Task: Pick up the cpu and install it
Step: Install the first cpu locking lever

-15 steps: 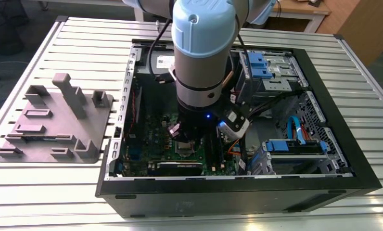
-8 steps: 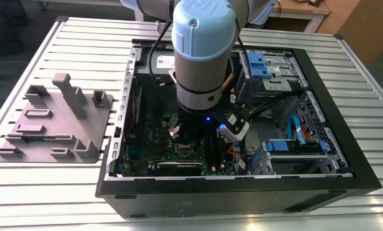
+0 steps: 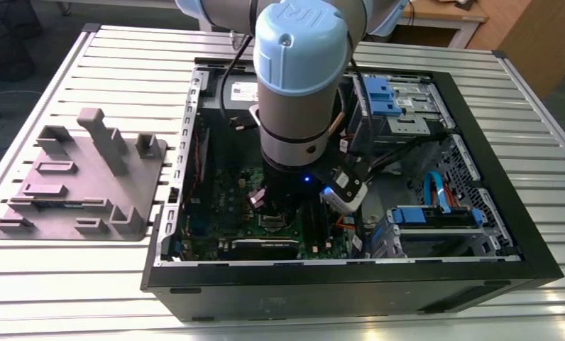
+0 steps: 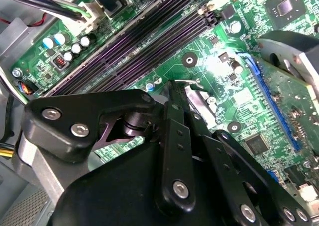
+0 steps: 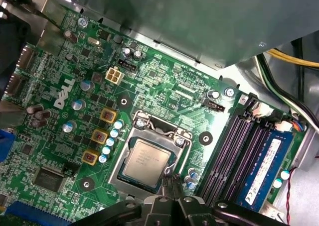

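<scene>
Reaches down with the arm [image 3: 302,85] into the open computer case [image 3: 509,234] on the slatted table [image 3: 121,64]. Hangs low over the green motherboard [image 5: 164,81]. Shows the claw [image 5: 172,183] pinched narrow in both wrist views [image 4: 172,89], with nothing in it. Lies flat inside the silver socket frame [image 5: 157,129]: the cpu [image 5: 147,159], just beside the claw tips. Stands well apart on the table, to the exterior view's left: the grey holder tray [image 3: 84,177].
</scene>
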Controlling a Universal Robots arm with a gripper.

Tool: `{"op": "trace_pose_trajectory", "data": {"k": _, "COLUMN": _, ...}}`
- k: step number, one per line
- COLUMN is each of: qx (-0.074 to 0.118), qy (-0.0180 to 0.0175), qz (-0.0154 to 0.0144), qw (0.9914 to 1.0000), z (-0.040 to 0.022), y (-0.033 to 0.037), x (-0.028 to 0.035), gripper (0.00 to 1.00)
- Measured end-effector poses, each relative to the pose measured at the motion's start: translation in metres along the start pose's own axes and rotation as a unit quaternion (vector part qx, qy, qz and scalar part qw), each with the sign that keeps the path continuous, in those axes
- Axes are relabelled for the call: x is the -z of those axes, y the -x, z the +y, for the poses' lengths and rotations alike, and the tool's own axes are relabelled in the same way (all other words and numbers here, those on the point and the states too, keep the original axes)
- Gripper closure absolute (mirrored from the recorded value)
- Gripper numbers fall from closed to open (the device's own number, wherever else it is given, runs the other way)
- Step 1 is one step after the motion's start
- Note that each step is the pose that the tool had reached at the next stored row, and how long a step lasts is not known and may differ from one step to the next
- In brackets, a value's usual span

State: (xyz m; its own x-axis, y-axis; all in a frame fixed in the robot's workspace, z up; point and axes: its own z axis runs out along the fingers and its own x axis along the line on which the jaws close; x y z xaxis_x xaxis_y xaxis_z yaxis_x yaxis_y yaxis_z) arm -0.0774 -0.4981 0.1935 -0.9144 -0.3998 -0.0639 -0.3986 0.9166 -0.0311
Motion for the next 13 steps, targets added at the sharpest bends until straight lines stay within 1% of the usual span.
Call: {"op": "trace_pose_trajectory", "data": {"k": 13, "qx": -0.003, "qy": -0.0001, "qz": 0.0000, "qw": 1.00000, "z": -0.0070, "y": 0.0035, "x": -0.0017, "gripper": 0.89}}
